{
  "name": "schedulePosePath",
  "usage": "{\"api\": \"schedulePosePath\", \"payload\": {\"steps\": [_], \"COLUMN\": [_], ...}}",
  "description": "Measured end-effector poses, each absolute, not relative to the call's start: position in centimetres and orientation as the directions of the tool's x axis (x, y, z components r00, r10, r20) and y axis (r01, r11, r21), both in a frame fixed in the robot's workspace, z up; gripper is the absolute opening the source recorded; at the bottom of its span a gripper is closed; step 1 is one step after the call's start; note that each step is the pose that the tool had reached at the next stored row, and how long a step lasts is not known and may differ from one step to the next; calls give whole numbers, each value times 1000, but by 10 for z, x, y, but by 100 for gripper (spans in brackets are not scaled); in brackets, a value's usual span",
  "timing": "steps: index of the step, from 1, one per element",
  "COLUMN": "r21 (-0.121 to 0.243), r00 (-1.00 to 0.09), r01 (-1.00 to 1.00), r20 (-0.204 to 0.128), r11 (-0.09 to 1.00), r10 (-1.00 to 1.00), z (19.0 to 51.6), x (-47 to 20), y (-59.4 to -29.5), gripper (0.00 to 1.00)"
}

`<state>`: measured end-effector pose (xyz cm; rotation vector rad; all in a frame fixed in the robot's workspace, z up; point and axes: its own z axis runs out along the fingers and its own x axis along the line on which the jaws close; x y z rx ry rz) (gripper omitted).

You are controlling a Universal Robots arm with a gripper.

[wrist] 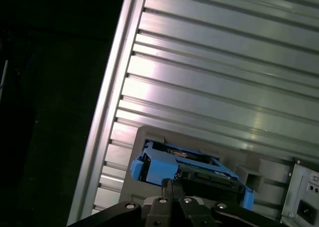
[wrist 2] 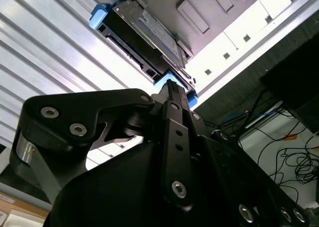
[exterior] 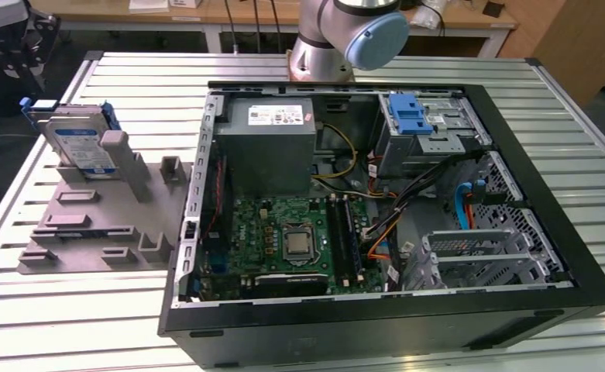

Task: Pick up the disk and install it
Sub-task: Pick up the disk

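The disk [exterior: 79,144] stands upright in a grey holder [exterior: 95,232] on the counter [exterior: 550,85]. The hand [wrist: 170,183], pressed together, hovers near its blue carrier [wrist: 153,168]; I judge it should spread, align squarely, then lift straight.

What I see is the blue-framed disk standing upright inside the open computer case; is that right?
Not quite. The disk does stand upright, but not inside the computer case. It sits in the grey holder on the table, to the exterior view's left of the case. The exterior view shows this.
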<state>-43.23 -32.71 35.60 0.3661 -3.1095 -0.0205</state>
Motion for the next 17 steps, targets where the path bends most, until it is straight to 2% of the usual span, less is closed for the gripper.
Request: {"api": "schedulePosePath", "payload": {"steps": [17], "r21": [14], "r00": [-959], "r01": [-283], "r20": [9], "r11": [959], "r10": [-283], "z": [356], "x": [-432], "y": [-327], "gripper": [11]}}
